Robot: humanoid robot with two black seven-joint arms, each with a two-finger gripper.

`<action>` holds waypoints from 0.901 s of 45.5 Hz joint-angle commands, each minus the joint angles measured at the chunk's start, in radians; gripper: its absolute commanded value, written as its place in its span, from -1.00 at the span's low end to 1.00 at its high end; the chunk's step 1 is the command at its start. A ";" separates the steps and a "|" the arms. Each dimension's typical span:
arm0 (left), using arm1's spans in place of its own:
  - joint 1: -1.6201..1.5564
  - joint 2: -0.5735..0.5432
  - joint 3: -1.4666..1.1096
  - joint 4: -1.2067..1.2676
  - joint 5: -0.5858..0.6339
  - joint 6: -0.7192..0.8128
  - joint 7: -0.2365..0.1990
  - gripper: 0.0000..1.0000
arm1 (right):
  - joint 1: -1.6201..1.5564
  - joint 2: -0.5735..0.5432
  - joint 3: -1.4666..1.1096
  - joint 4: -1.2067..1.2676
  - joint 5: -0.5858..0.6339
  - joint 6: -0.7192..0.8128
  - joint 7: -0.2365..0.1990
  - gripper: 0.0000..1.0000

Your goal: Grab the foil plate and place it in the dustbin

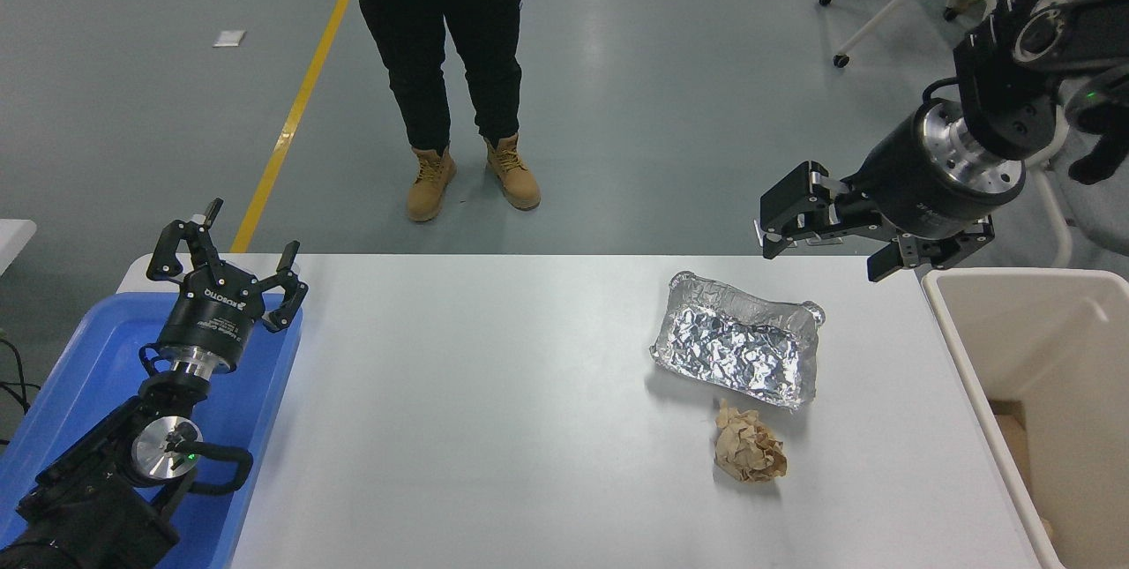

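White desk [494,410] has the foil plate [736,352] sitting flat, brown paper ball [748,452] just beside it. Right pincer [825,238] hangs spread wide above the far edge, apart from the plate, dustbin [1058,375] nearby. Left pincer [225,265] parked, also spread.

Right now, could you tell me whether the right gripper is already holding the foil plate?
No, the right gripper hangs open above the table's far edge, while the foil plate lies untouched on the table.

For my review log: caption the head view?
Open right gripper above table's far edge, foil plate untouched beside dustbin.
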 commanded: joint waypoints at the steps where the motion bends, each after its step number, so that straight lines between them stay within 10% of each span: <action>1: 0.000 0.000 0.000 0.000 -0.001 0.000 0.000 0.97 | -0.012 -0.003 -0.001 -0.016 0.020 0.003 0.000 1.00; 41: 0.000 -0.002 0.000 0.000 -0.001 0.000 0.002 0.97 | -0.170 -0.020 0.006 -0.041 0.019 -0.034 0.000 1.00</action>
